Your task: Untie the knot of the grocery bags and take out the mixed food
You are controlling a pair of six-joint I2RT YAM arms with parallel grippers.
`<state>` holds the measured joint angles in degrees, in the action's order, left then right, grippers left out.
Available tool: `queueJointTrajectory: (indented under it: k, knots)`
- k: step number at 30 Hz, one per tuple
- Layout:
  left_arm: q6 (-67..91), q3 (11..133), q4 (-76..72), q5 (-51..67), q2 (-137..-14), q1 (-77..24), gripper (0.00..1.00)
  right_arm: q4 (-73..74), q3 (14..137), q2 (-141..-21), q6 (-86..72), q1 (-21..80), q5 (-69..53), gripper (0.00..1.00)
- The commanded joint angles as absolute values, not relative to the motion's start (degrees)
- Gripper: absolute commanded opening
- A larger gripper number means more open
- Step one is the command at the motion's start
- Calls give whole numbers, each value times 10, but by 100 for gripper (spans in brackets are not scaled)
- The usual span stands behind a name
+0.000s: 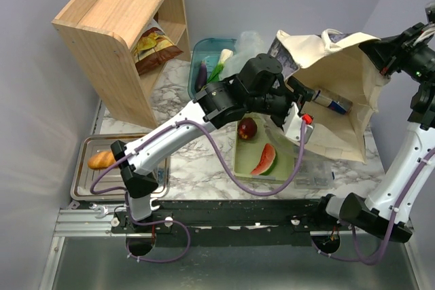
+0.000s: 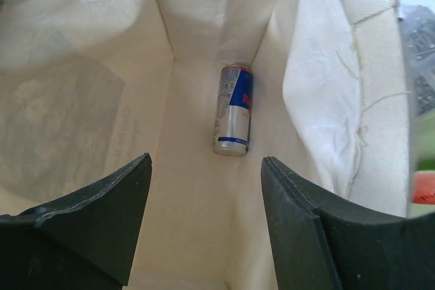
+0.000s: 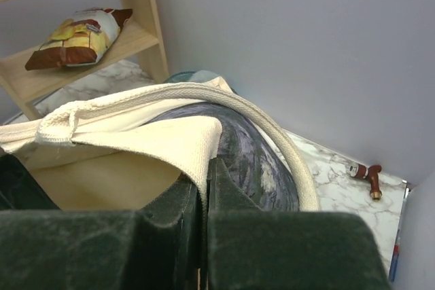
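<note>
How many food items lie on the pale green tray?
2: a dark red apple at its far end and a watermelon wedge nearer the arms; the left arm may hide more.

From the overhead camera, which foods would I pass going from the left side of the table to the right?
In order: bread roll → chips bag → eggplant → apple → can, lying inside the cloth bag.

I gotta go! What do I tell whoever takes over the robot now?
Left gripper: open, inside the cloth bag, facing the can.
Right gripper: shut on the bag's rim.
Out: chips bag on shelf; bread roll on metal tray; eggplant, leafy vegetable in bin; apple, watermelon wedge on green tray.
Left: lift out the can.
</note>
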<state>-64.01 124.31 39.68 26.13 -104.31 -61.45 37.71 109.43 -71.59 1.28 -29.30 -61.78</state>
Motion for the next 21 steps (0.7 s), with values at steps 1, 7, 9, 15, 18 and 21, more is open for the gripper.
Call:
queueJointTrajectory:
  k: [1, 7, 9, 15, 18, 21]
  knots:
    - [-675, 1251, 474, 298, -984, -639, 65, 315, 1093, -683, -18, -289, -643, 1]
    - [-637, 1276, 465, 222, -1056, -654, 60, 265, 1056, -662, -65, -289, -649, 1]
    - [-625, 1309, 450, 168, -1097, -652, 59, 264, 1050, -655, -68, -289, -657, 1]
    - [-710, 1267, 407, 87, -1139, -666, 60, 215, 1021, -625, -138, -288, -704, 1]
    - [-730, 1254, 401, 95, -1156, -666, 62, 207, 1019, -621, -150, -280, -724, 1]
    - [-743, 1253, 367, 78, -1174, -667, 72, 201, 1006, -615, -161, -273, -744, 1]
